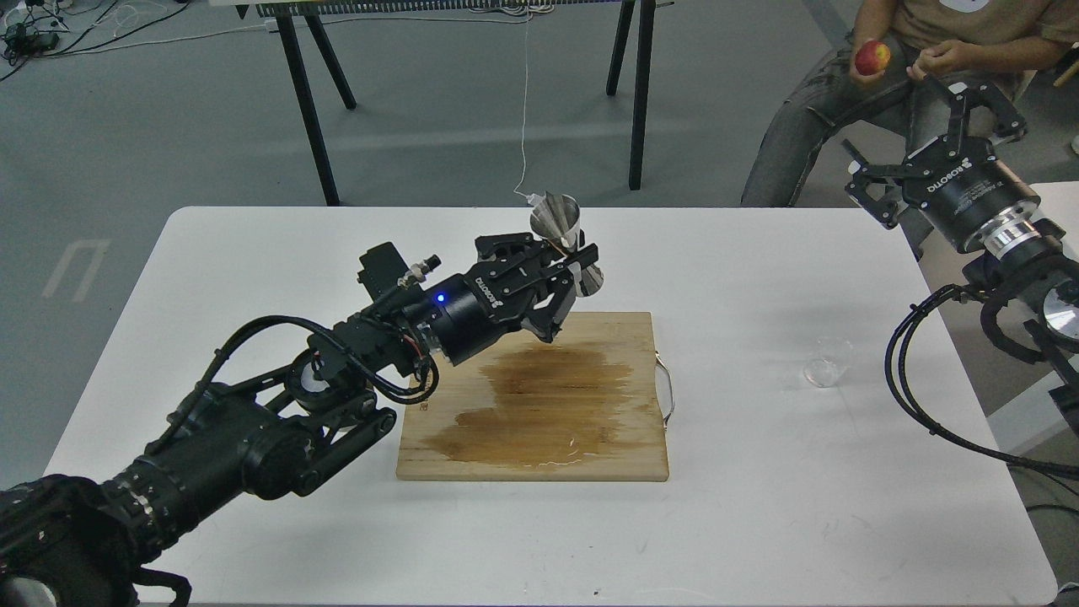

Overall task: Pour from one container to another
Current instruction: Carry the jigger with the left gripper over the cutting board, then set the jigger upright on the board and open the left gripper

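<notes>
Left gripper (575, 268): clamped on jigger (566, 242) waist, tilted, over board.
Right gripper (944, 126): fingers apart, empty.
Glass cup (825, 364): upright, nearer right gripper.

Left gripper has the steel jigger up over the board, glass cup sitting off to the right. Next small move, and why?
Probably carry the shiny steel hourglass jigger, clamped at its waist by the left gripper, right toward the small clear glass cup. The cup stands alone on the white table, past the wet wooden cutting board; the open right gripper is away from it.
</notes>
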Action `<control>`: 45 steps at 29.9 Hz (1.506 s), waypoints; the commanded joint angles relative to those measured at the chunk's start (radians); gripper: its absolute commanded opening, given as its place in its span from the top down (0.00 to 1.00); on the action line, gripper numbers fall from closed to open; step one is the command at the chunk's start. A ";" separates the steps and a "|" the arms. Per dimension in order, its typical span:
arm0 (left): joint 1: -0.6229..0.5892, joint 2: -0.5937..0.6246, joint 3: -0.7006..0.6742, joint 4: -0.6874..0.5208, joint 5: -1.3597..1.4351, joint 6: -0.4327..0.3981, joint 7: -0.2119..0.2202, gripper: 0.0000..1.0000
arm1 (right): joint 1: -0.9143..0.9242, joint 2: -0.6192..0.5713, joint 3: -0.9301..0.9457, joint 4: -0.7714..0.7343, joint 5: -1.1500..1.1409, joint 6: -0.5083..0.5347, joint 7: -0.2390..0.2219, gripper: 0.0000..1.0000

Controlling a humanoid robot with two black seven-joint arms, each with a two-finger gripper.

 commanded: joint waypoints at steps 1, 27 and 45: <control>0.045 -0.046 0.020 0.030 0.008 0.000 0.000 0.97 | 0.001 -0.004 0.000 0.000 0.000 0.000 0.001 0.01; 0.108 -0.046 0.091 0.241 0.001 0.000 0.000 0.92 | -0.099 -0.002 0.002 0.000 0.002 0.000 -0.001 0.01; 0.138 -0.046 0.095 0.248 0.002 0.000 0.000 0.74 | -0.097 -0.005 0.013 0.002 0.002 0.000 -0.001 0.01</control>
